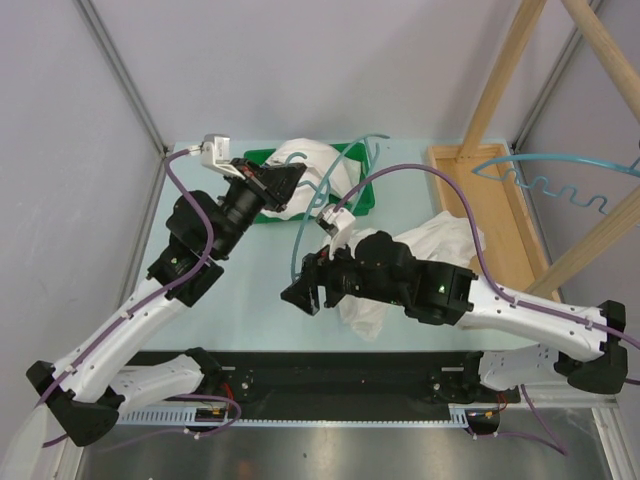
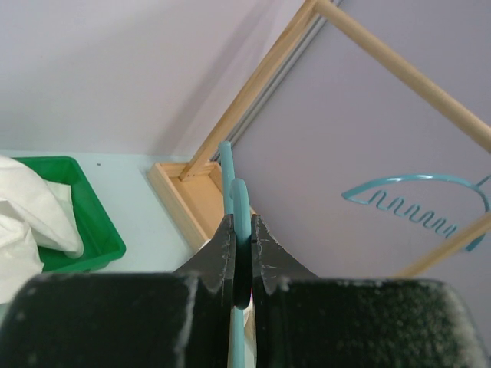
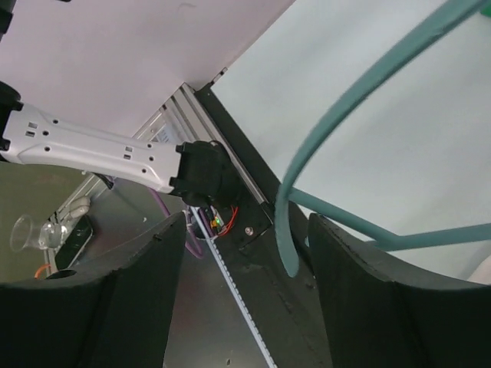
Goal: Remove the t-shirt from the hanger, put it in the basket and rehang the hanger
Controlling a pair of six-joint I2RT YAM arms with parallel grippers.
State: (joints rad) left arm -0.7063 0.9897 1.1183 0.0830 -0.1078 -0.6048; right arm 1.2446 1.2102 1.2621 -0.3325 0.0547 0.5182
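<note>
Nearest me, my right claw [image 3: 245, 261] stands open around the bare teal wire of the hanger [image 3: 337, 115], gripping nothing. The t-shirt [image 1: 445, 235] lies crumpled on the table [image 1: 240, 300] at that claw's 3 o'clock, so I judge it is off, or nearly; only letting go of the hanger remains. Farther, at 11 o'clock, my left claw [image 2: 244, 253] is clamped on the hanger. I count two claws, two hangers, the spare hanger [image 1: 545, 180] being on the one wooden rack [image 1: 500, 75], one green tray [image 2: 96, 234], and two white garments, the other cloth [image 1: 300, 158] being in that tray.
</note>
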